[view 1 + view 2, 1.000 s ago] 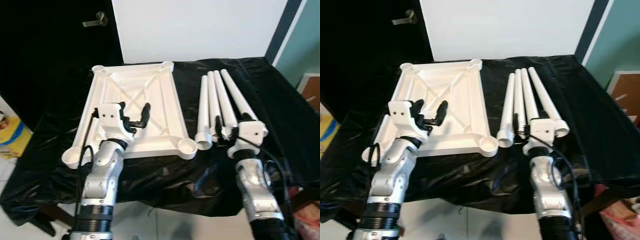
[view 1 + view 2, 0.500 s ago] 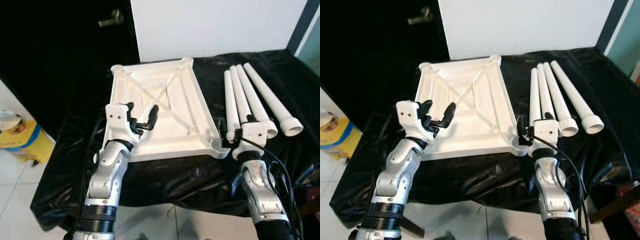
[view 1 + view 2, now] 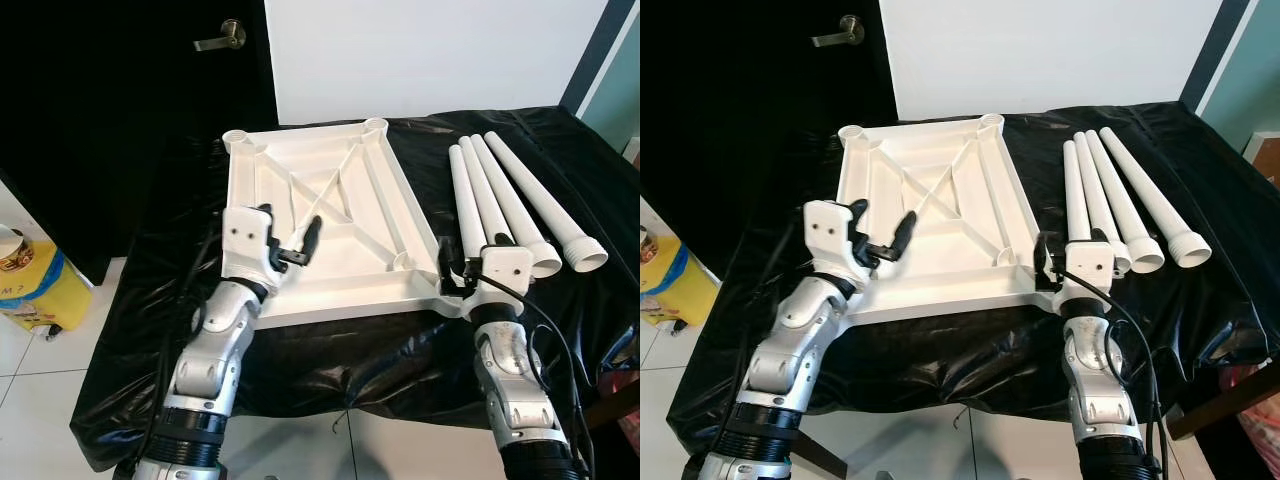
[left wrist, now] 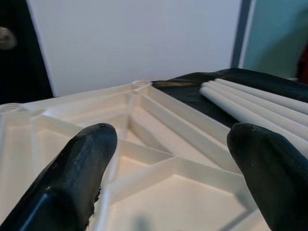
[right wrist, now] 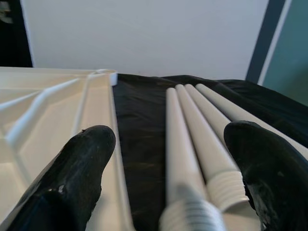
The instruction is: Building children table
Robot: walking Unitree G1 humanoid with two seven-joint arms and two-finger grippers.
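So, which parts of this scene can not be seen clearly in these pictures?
- Near right corner socket of the white tabletop: head views, hidden behind the right gripper.
- Near left corner: covered by the left gripper and its arm.
- Near end of the leftmost of the four legs: behind the right wrist.
- Leg threads: right wrist view, blurred.

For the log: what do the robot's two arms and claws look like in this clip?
Both arms are silver metal in rounded segments, with ribbed black collars near the bottom of the head views and loose black cables along them. Each ends in a white boxy wrist housing carrying two long black fingers with rounded, matte tips. Left claw; right claw. No lettering can be made out.
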